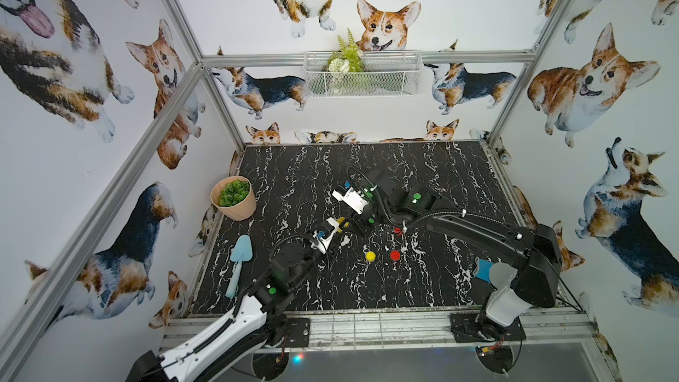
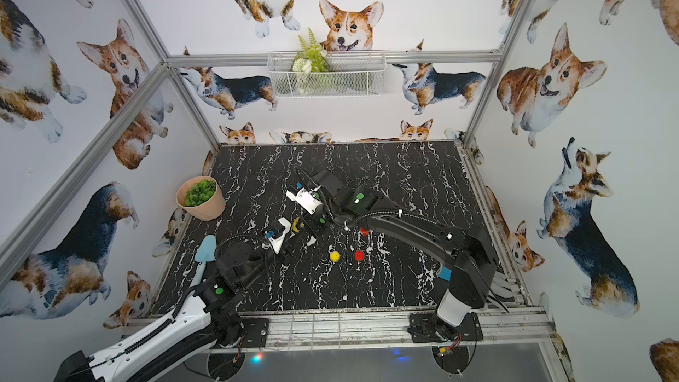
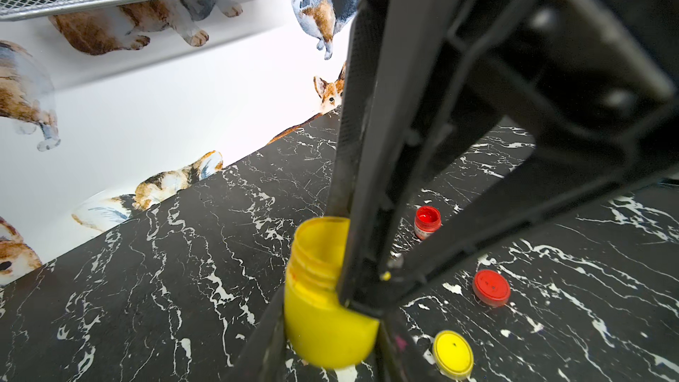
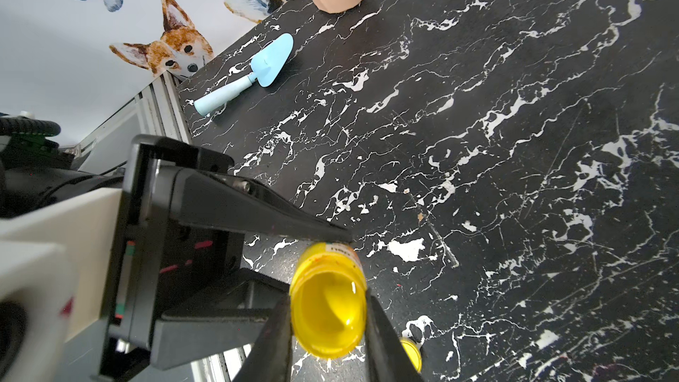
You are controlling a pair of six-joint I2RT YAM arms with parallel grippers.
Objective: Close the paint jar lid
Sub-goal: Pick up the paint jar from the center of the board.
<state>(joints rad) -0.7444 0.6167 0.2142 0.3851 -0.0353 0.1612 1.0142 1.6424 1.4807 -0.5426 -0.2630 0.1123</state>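
Both the left gripper (image 3: 325, 312) and the right gripper (image 4: 329, 325) pinch the open yellow paint jar (image 3: 312, 339), probably to steady it. Its yellow lid (image 3: 452, 353) lies near them on the tabletop (image 3: 183, 270).

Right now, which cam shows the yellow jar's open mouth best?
Right wrist view: it looks straight into the yellow jar, lid off, paint visible inside. The left wrist view shows the jar from the side, threaded neck visible, partly hidden. In both top views it is only a small yellow sliver.
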